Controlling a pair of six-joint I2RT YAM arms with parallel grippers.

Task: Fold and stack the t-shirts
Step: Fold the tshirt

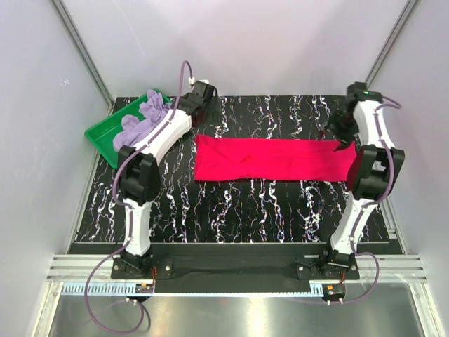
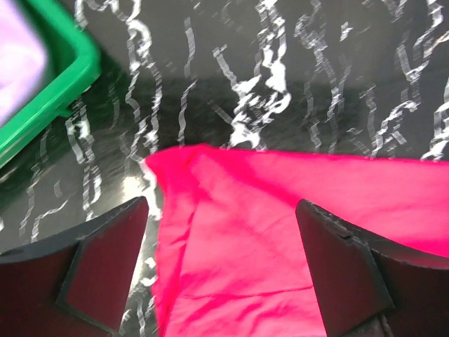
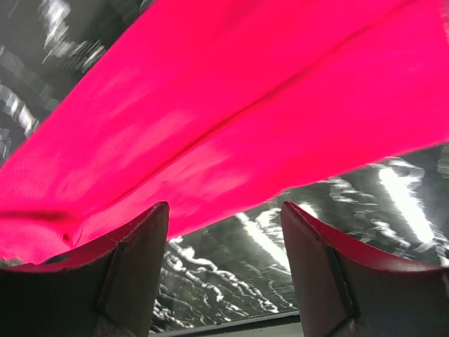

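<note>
The bright crimson, short-sleeved cloth t-shirt (image 1: 270, 159) is light, limp and without stiffness. I expect it to sag, stretch and unfold wherever it is unsupported, so I would lift it at both ends together. I judge the best holds to be the two short ends of the strip, pinching all layers at the corners; a single layer would let the fold slip open.

The shirt lies flat as a long, narrow folded band across the middle of the black marbled desk (image 1: 245, 210), reaching from left of centre to the right edge, with shallow creases near its left end.

The pale lavender cloth t-shirt (image 1: 144, 116) sits crumpled in the green plastic tray (image 1: 98, 133) at the far left corner.

The left gripper (image 2: 221, 207) is spread apart above the band's left end, holding nothing. The right gripper (image 3: 224, 207) is spread apart at the right end, with no cloth between its fingers.
</note>
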